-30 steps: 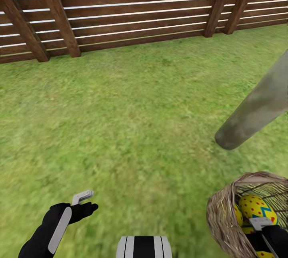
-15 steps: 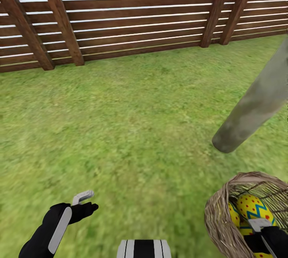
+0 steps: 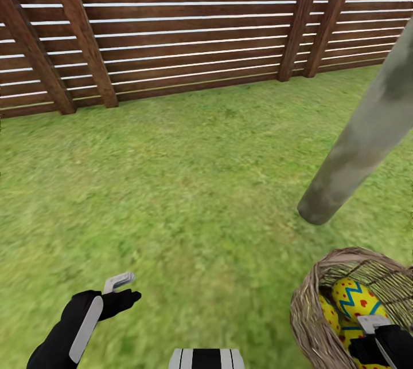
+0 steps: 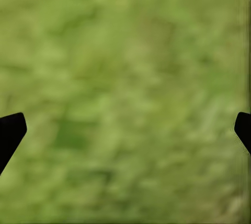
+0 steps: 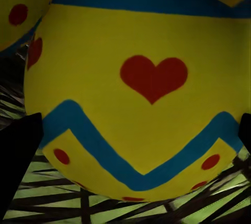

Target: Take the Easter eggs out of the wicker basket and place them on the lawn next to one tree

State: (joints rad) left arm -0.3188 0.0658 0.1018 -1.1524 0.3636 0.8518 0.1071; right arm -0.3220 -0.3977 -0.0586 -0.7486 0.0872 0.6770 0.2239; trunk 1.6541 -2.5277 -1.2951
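The wicker basket (image 3: pixel 307 306) stands on the lawn (image 3: pixel 189 185) at the lower right of the head view. Yellow Easter eggs (image 3: pixel 353 300) with red dots and blue zigzags lie in it. My right gripper (image 3: pixel 376 339) reaches down into the basket. In the right wrist view it (image 5: pixel 133 145) is open, with an egg (image 5: pixel 141 41) bearing a red heart close between the fingertips (image 5: pixel 18 156); I cannot tell whether they touch it. The tree (image 3: pixel 355 145), a pale grey-green trunk, rises just beyond the basket. My left gripper (image 3: pixel 129 289) hangs open over bare grass (image 4: pixel 125 78).
A brown slatted wooden fence (image 3: pixel 189 31) with slanted posts closes off the far side of the garden. Open grass stretches between the fence, the trunk and my arms.
The whole view has shifted: fence and trunk foot sit lower in the picture, the trunk foot also further left. The basket has stayed by my right gripper. Both arms keep their pose.
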